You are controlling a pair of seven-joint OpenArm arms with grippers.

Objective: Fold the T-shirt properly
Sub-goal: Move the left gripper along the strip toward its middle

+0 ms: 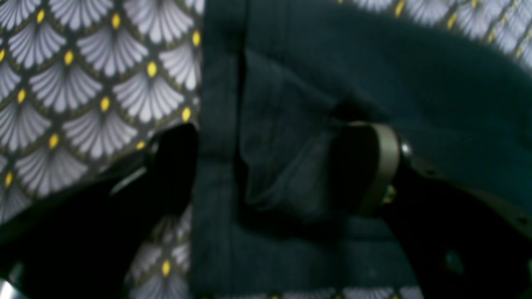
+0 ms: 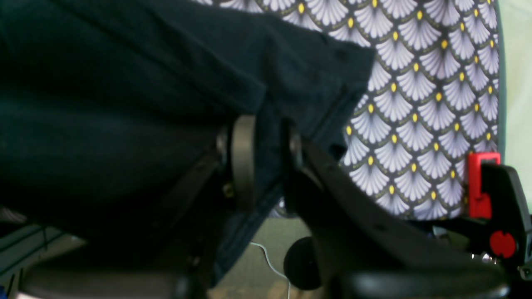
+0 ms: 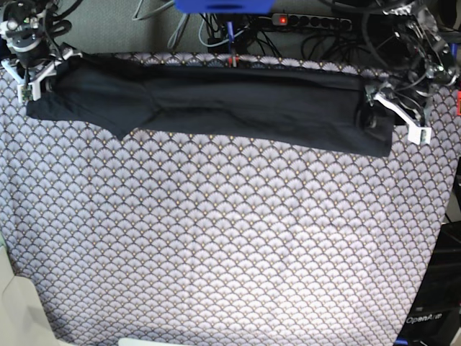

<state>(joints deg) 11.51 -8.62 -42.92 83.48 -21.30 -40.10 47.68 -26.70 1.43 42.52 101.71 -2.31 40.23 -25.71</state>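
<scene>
The black T-shirt (image 3: 216, 101) lies stretched into a long narrow band along the far edge of the table. At its left end in the base view, my right gripper (image 3: 32, 79) is at a corner. The right wrist view shows that gripper (image 2: 269, 162) part open over the T-shirt (image 2: 124, 104), which hangs over the table's edge. My left gripper (image 3: 392, 115) sits at the band's right end. In the left wrist view it (image 1: 274, 166) stands open and wide, straddling a hemmed edge and a small fold of the T-shirt (image 1: 291, 104).
The fan-patterned tablecloth (image 3: 230, 238) covers the whole table in front of the shirt. A red and black clamp (image 2: 480, 187) grips the table edge near my right gripper. Cables and a power strip (image 3: 310, 21) run behind the far edge.
</scene>
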